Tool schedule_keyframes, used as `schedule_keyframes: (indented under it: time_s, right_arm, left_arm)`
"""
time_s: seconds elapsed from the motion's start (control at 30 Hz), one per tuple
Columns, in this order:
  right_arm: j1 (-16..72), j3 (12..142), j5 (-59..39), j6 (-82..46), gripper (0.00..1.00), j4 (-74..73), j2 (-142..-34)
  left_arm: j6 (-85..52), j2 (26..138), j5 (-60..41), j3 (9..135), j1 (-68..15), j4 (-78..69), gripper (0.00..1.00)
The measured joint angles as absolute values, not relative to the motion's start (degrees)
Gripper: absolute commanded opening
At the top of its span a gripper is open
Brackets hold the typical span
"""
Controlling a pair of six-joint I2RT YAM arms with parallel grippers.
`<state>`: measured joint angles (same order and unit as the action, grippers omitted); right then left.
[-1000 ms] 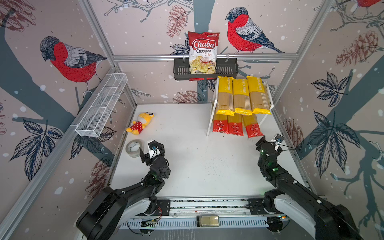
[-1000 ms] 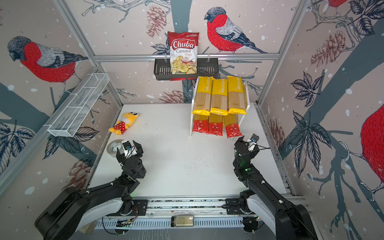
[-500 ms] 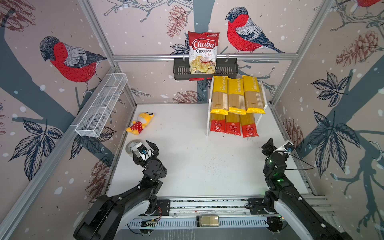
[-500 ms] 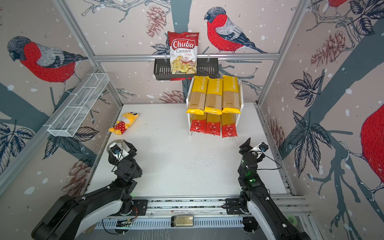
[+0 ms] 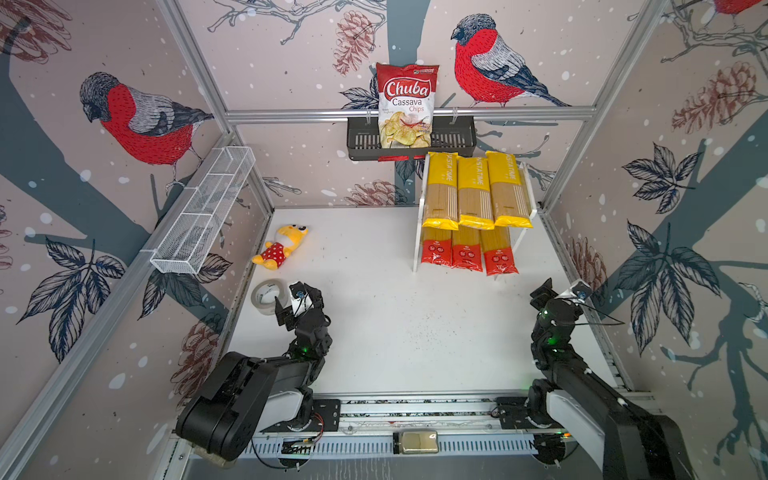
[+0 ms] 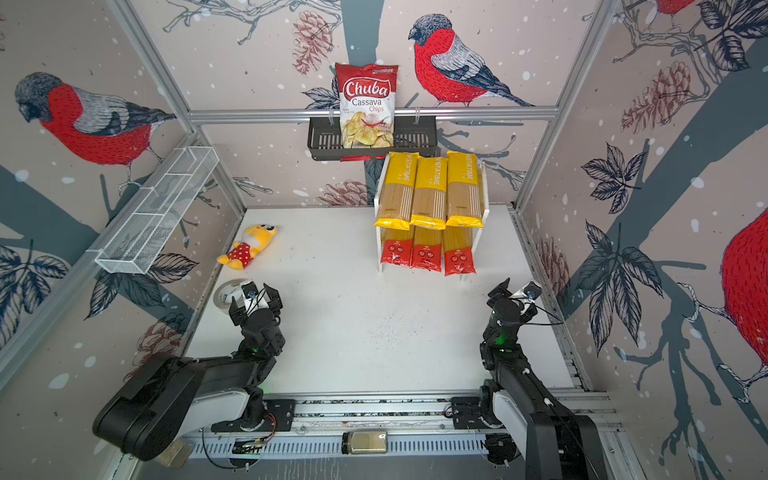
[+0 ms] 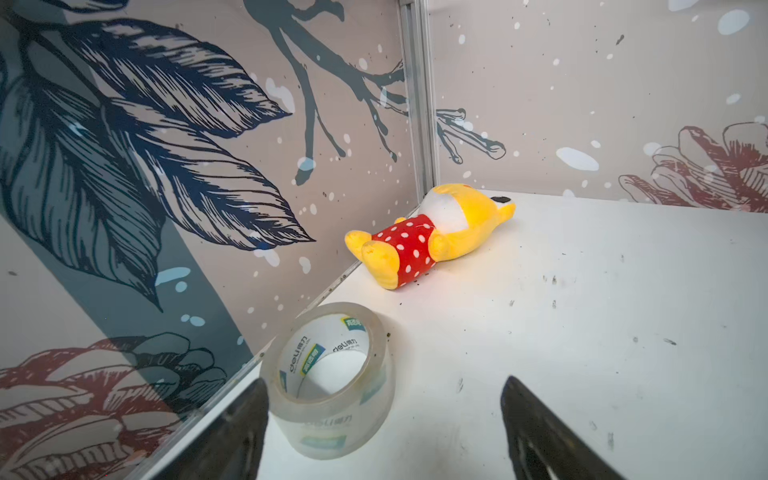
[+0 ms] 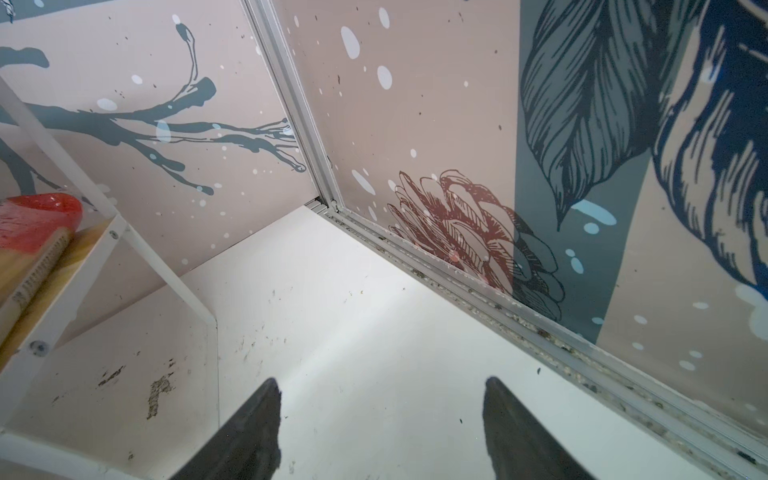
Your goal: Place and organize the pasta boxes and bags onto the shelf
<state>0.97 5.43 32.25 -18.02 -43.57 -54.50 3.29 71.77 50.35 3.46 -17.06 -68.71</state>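
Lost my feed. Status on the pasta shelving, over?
Left gripper, right gripper open, empty. Three yellow spaghetti packets top tier, three red-ended packets lower tier of white two-tier shelf. Clear tape roll near left gripper, nothing blocking.

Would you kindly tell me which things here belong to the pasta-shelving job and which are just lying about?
Job: three yellow pasta packets on the upper tier; three red-ended pasta packets on the lower tier; shelf.
Lying about: chips bag; black basket holding it; wire mesh basket; plush toy; tape roll.
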Motion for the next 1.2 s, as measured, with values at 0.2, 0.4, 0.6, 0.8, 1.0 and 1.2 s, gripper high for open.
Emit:
schedule_keyframes:
  time_s: [0.2, 0.4, 0.6, 0.8, 1.0, 1.2]
  right_arm:
    - [0.86, 5.72, 29.04, -16.49, 0.75, -53.10, -65.60]
    - [1.15, 7.68, 25.50, -13.30, 0.76, -62.39, -74.28]
    - [2.76, 7.38, 22.28, -9.41, 1.00, -73.49, -84.90]
    - [1.78, 9.30, 22.13, -8.03, 1.00, -75.33, -85.58]
    - [1.56, 9.52, 21.89, -8.93, 1.00, -73.58, -85.19]
    - [1.56, 9.52, 21.87, -8.95, 1.00, -73.30, -85.14]
  left_arm:
    - [0.47, 76.27, 36.36, 4.60, -10.48, -73.56, 0.87]
    - [2.00, 90.54, 29.71, 4.19, -9.43, -85.54, 0.98]
    - [-0.12, 89.76, 25.85, 8.75, -5.19, -84.25, 0.99]
    - [-2.13, 89.19, 22.37, 11.33, -3.44, -79.02, 0.99]
    - [-2.50, 89.49, 21.12, 11.55, -3.70, -77.60, 0.99]
    - [-1.83, 89.69, 21.19, 11.70, -4.29, -77.49, 0.99]
